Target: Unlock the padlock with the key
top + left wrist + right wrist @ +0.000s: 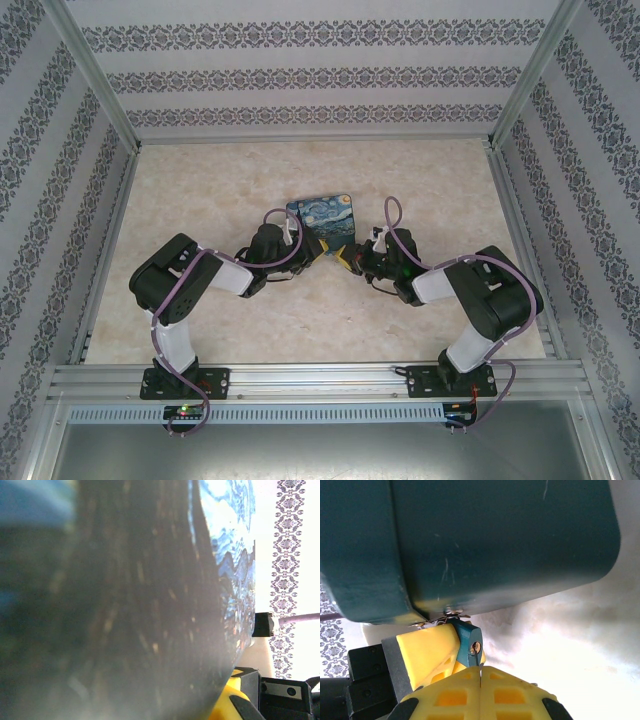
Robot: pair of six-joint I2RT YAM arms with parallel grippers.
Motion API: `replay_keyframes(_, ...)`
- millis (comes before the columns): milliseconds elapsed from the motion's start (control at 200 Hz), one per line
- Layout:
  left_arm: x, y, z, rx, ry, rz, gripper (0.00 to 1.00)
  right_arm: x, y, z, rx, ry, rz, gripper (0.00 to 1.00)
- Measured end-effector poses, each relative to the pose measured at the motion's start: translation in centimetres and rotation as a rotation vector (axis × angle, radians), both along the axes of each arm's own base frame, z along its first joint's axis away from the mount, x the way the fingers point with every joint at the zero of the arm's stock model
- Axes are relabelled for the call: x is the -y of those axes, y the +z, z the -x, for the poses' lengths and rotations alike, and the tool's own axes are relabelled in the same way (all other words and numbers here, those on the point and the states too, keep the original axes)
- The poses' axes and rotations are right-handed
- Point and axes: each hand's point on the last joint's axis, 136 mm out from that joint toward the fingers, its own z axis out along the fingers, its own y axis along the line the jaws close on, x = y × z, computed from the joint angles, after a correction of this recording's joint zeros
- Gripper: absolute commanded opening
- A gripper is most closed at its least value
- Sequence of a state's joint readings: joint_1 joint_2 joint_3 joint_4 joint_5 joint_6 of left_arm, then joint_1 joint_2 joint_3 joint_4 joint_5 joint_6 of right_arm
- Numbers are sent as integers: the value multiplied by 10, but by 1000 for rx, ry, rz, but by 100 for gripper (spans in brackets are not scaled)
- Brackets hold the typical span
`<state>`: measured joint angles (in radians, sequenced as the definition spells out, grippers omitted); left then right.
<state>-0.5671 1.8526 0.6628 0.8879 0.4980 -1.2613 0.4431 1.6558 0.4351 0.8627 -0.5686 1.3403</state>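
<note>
Padlock (466, 639) hung off the hasp on the lower edge of the tin (495, 540), mid-bench (420, 190), between the two arms. Its blue body ran away from the tin, with the keyhole end facing the right gripper (480, 674).

Right gripper was clenched on the key (479, 659). Just the thin blade showed, edge-on, sticking out of the seam between its yellow fingers. The blade tip sat at the keyhole, touching or just inside; depth couldn't be read. The blade came in at a slight angle to the padlock's long axis, not quite coaxial.

A second yellow finger (427, 647), likely the left gripper's, lay just beside the padlock body.

Left gripper (297, 240) was against the tin's near-left side. The tin wall blurred out the left wrist camera, so clamped or released couldn't be told.

Judgement: right arm was nearer, with the padlock dead ahead of its fingertips. The next move hinged on lining the blade up with the keyway, then push and twist. Risk: the padlock pivots on the hasp and the blade skates off.
</note>
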Motion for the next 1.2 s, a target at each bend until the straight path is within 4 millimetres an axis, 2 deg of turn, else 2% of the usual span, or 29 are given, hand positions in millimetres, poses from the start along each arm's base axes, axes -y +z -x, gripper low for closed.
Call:
replay_keyframes(670, 2, 12, 0, -96, 22, 109, 0, 2, 8, -5, 25, 11, -23, 0)
replay_keyframes(919, 1, 20, -2, -98, 23, 119, 0, 3, 15, -11, 46, 40, -42, 0)
replay_keyframes(1204, 1, 20, -4, -114, 28, 122, 0, 2, 16, -14, 80, 86, -38, 0)
